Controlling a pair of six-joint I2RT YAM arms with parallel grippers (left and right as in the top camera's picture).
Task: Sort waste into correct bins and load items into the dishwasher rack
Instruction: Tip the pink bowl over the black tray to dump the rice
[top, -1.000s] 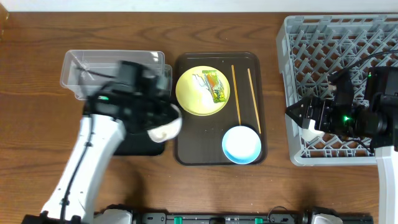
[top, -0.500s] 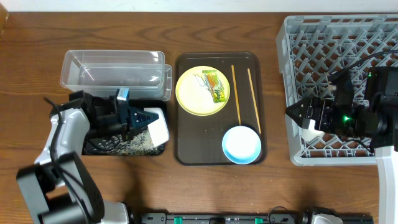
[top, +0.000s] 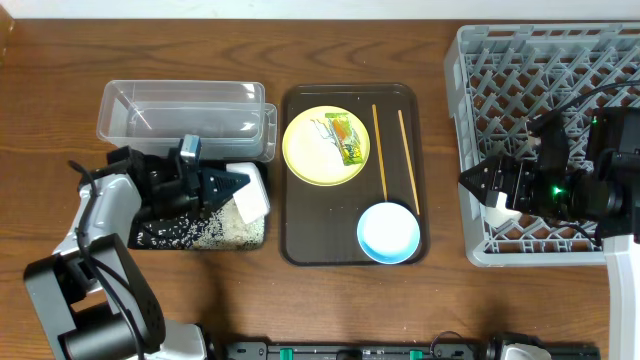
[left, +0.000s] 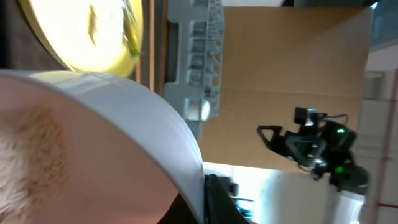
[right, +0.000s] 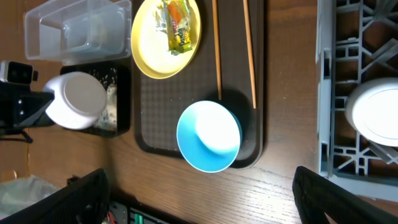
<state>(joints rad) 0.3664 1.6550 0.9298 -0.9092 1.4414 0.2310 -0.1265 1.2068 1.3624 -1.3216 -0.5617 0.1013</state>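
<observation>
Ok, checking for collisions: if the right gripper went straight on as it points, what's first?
The right gripper points toward the serving tray, so probably the light blue bowl first. Its height is unclear, so it may pass above.

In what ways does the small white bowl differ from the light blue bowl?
The small white bowl is held tipped by the left pincer over the black tray; the light blue bowl stands upright and free on the brown tray. The small white bowl is white, the light blue bowl blue. Both are round.
</observation>
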